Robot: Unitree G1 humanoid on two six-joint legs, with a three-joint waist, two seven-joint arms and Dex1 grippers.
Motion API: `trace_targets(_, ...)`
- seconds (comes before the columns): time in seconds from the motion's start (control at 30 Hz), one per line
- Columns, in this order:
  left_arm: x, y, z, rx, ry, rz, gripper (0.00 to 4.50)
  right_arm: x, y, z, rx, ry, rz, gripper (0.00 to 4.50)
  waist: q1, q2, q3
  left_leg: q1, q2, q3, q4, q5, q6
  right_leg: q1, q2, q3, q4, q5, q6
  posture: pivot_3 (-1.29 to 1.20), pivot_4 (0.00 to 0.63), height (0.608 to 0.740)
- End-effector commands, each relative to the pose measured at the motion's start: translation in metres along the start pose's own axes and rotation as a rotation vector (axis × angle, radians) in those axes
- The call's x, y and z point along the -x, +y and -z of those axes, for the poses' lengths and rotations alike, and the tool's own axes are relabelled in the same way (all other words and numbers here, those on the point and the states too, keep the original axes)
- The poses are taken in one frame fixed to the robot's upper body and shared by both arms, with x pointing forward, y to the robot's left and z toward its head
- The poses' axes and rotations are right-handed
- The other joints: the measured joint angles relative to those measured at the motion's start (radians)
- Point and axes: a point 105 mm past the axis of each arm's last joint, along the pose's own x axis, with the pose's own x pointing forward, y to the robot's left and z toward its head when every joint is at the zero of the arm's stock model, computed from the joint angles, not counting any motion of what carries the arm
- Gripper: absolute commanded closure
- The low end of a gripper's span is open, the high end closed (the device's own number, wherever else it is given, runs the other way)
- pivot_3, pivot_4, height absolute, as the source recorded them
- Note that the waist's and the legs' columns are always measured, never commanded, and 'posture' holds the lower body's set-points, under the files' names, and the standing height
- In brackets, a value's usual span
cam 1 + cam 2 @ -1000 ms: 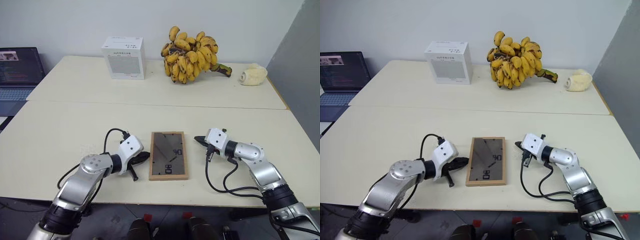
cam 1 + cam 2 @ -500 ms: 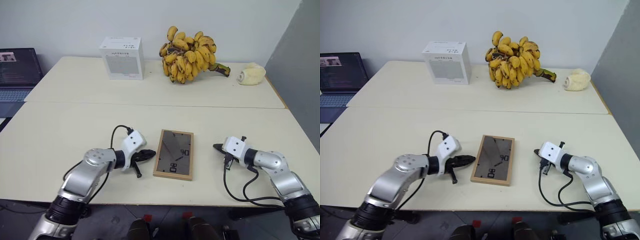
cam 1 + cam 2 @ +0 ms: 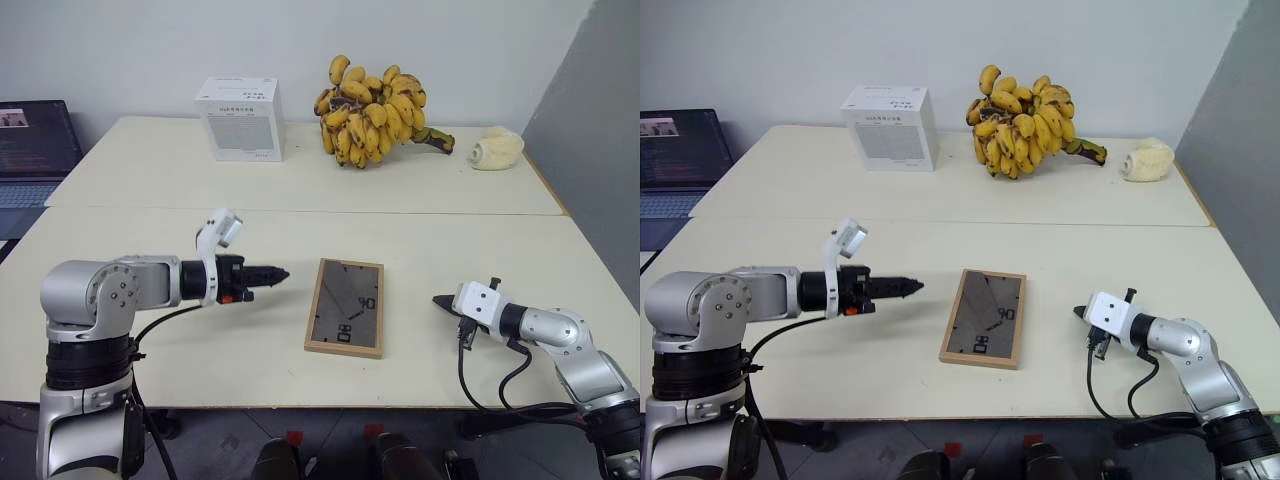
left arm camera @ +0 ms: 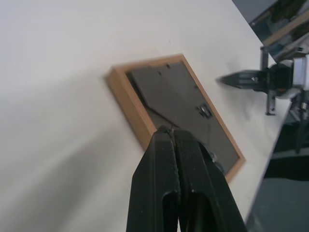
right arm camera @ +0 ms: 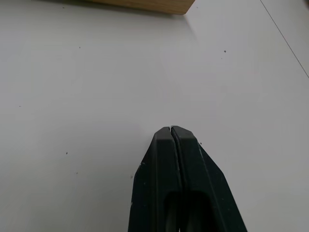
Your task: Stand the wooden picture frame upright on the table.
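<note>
wooden picture frame (image 3: 346, 307): flat, back up, near front of tabletop (image 3: 150, 250), between my claws | my left claw (image 3: 281, 272): pressed together, raised, tips toward frame, holding nothing | my right claw (image 3: 440, 300): pressed together, low, apart from frame

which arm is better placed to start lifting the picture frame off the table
Probably the left. The left gripper, shut, hovers close beside the wooden picture frame, aimed at its long edge. The right gripper, also shut, sits farther off. The frame lies flat, back up, on the table.
</note>
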Motion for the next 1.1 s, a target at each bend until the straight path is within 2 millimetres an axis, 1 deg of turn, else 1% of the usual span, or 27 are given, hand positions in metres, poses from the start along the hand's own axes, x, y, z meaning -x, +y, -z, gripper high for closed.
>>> trace_targets(0.03,0.006,-0.010,0.001,-0.008,-0.004,0.028,3.92,-0.001,-0.003,-0.010,0.052,-0.031,0.005,4.50,0.001,0.000,0.000,0.000,0.000,0.000,0.000,0.000,0.000,0.000,0.000,0.000,0.001,0.000,0.000,0.00,0.150,0.740)
trace_targets(0.07,0.006,-0.010,0.000,0.001,-0.009,0.028,3.65,-0.002,-0.003,-0.010,0.054,-0.031,0.004,4.50,0.001,0.000,0.000,0.000,0.000,-0.001,0.000,0.000,0.000,0.000,0.000,0.000,0.001,0.000,0.000,0.00,0.150,0.740)
trace_targets(0.17,0.008,-0.009,-0.006,0.027,-0.026,0.037,3.07,-0.002,-0.003,-0.009,0.063,-0.028,0.001,4.50,0.001,0.000,0.000,0.000,-0.001,-0.001,0.001,0.000,0.000,0.000,0.000,0.000,0.001,-0.001,0.001,0.00,0.150,0.740)
trace_targets(0.27,0.007,-0.009,-0.007,0.040,-0.028,0.046,2.48,-0.002,-0.003,-0.008,0.072,-0.025,-0.002,4.50,0.002,0.000,0.000,0.000,-0.001,-0.001,0.001,0.000,0.000,0.000,0.000,0.000,0.001,-0.001,0.001,0.00,0.150,0.740)
trace_targets(0.4,0.004,-0.011,0.002,0.047,0.006,0.060,1.73,-0.002,-0.004,-0.008,0.076,-0.023,-0.001,4.50,0.002,0.000,0.000,0.000,-0.001,-0.001,0.001,0.000,0.000,0.000,-0.001,0.000,0.001,-0.001,0.001,0.00,0.150,0.740)
trace_targets(0.47,0.002,-0.011,0.007,0.061,0.034,0.067,1.25,-0.002,-0.004,-0.007,0.080,-0.022,-0.001,4.50,0.003,0.000,0.000,0.000,-0.001,-0.001,0.001,0.000,0.000,0.000,-0.001,0.000,0.001,-0.001,0.001,0.00,0.150,0.740)
trace_targets(0.5,0.001,-0.009,0.009,0.085,0.058,0.076,1.10,-0.002,-0.004,-0.007,0.094,-0.019,-0.002,4.50,0.003,0.000,0.000,0.000,-0.001,-0.001,0.001,0.000,0.000,0.000,-0.001,0.000,0.001,-0.001,0.001,0.00,0.150,0.740)
trace_targets(0.6,-0.004,-0.004,0.013,0.192,0.094,0.127,1.10,-0.005,-0.001,-0.005,0.194,-0.007,-0.017,4.50,0.003,0.000,0.000,0.000,-0.001,-0.001,0.001,0.000,0.000,0.000,-0.001,0.000,0.001,-0.001,0.001,0.00,0.150,0.740)
trace_targets(0.73,-0.011,-0.004,0.020,0.212,0.139,0.118,1.10,-0.017,0.005,-0.006,0.335,-0.020,-0.037,4.50,0.001,0.000,0.000,0.000,-0.002,-0.001,0.001,0.000,0.000,0.000,-0.001,0.000,0.001,-0.001,0.001,0.00,0.150,0.740)
trace_targets(0.9,-0.020,-0.007,0.025,0.233,0.159,0.133,1.10,-0.033,0.010,-0.013,0.413,-0.062,-0.040,4.50,0.000,0.000,0.000,0.000,-0.001,-0.001,0.001,0.000,0.000,0.000,-0.001,0.000,0.002,-0.001,0.001,0.00,0.150,0.740)
trace_targets(1.1,-0.025,0.002,0.032,0.272,0.179,0.081,1.10,-0.047,0.007,-0.020,0.458,-0.093,-0.011,4.50,-0.006,0.000,0.000,0.000,-0.001,-0.002,0.001,0.000,0.000,0.000,-0.001,0.000,0.002,0.000,-0.001,0.00,0.150,0.740)
